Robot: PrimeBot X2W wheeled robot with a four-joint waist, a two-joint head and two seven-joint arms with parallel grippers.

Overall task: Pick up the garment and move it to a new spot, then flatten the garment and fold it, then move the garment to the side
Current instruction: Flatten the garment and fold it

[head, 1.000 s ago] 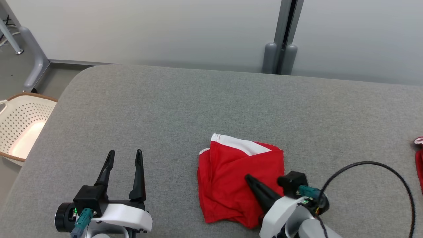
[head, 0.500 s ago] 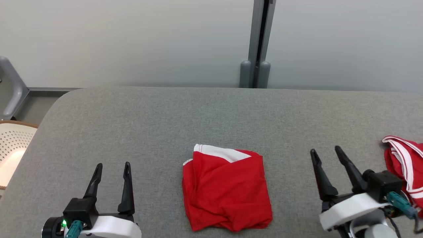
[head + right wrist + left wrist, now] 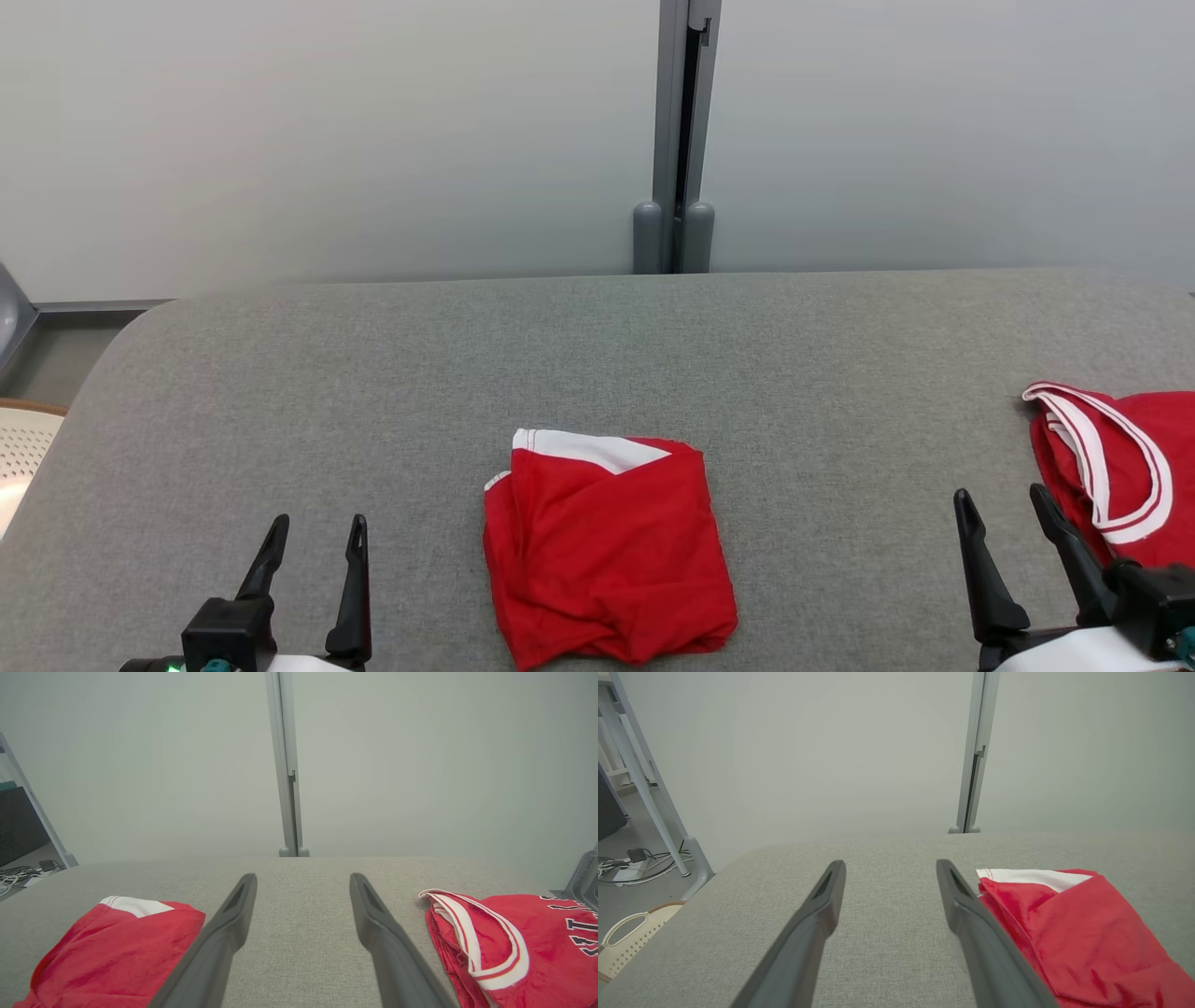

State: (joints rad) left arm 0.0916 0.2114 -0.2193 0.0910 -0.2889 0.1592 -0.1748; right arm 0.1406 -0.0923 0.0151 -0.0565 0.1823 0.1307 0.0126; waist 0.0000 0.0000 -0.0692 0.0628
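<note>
Evenly, jaws parted, pointing forward, flanking garment [image 3: 607,551]

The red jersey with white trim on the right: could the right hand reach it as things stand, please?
Probably yes: the right hand is open and empty, close beside the jersey, with nothing lying on the grey surface between them.

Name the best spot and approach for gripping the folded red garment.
Probably the rumpled near edge of the folded red garment, from the robot's side: layers bunch up there, raised enough to pinch together, while the far white-banded edge lies flat.
</note>
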